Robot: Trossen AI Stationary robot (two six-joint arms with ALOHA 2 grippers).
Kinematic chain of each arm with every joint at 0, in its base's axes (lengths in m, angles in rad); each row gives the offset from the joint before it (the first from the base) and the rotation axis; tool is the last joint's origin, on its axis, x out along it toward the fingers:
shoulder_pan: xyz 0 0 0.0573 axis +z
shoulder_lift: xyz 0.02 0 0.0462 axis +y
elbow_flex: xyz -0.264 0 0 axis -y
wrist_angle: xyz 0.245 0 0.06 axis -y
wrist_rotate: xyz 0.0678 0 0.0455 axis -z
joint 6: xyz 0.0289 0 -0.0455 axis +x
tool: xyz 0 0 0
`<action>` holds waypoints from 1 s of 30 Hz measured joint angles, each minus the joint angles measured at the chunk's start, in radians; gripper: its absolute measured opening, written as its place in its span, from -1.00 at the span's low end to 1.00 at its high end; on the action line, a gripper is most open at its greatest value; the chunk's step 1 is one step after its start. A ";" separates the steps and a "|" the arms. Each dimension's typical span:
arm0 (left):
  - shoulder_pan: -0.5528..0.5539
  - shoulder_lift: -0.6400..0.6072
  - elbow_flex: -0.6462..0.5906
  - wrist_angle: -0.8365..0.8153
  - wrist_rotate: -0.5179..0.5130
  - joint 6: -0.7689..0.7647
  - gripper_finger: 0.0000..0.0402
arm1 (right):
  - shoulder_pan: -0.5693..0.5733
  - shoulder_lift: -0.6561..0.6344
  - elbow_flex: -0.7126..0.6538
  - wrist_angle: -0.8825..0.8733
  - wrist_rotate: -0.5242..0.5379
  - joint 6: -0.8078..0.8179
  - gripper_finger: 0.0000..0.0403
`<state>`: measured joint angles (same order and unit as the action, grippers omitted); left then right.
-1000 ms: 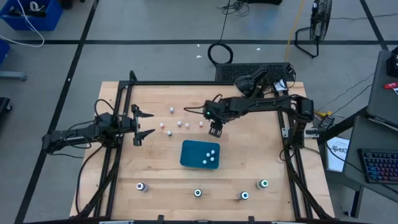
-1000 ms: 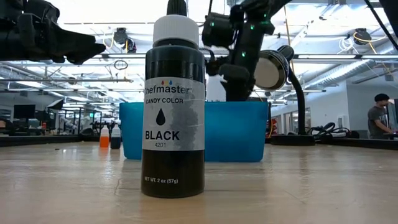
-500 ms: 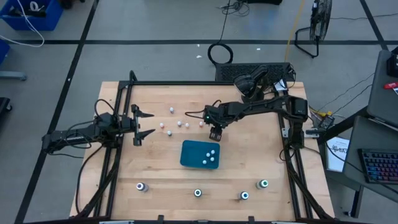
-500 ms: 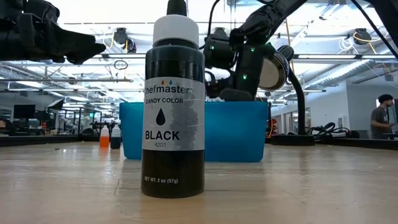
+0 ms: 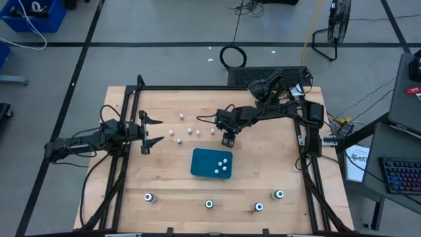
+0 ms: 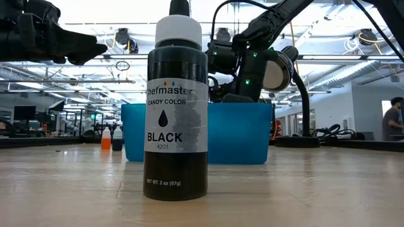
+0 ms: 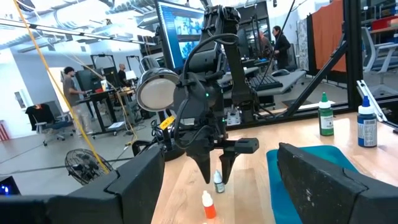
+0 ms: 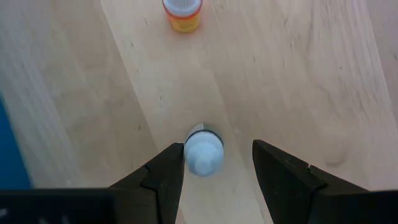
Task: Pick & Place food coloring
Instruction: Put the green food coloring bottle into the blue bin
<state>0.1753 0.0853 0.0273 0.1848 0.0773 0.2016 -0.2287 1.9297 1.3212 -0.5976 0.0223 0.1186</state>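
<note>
A pale wooden worktop [image 5: 263,171] stands on a grey concrete floor [image 5: 164,26] crossed by dark taped lines. Beyond its far edge lie a coiled black cable [image 5: 233,56] and a black pedestal fan [image 5: 334,26]; a blue plastic bin [image 5: 33,14] sits farther off. Past its right edge is a desk with a black keyboard [image 5: 400,175]. Bright ceiling strip lights [image 6: 353,28] hang over open-plan workstations, where a person [image 6: 394,120] stands.
</note>
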 joint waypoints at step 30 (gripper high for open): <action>0.000 0.000 0.000 0.000 0.000 0.000 0.52 | 0.040 -0.052 0.002 0.011 0.005 -0.044 -0.73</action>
<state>0.1753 0.0853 0.0273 0.1844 0.0772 0.2016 -0.1886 1.8777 1.3228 -0.5866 0.0269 0.0746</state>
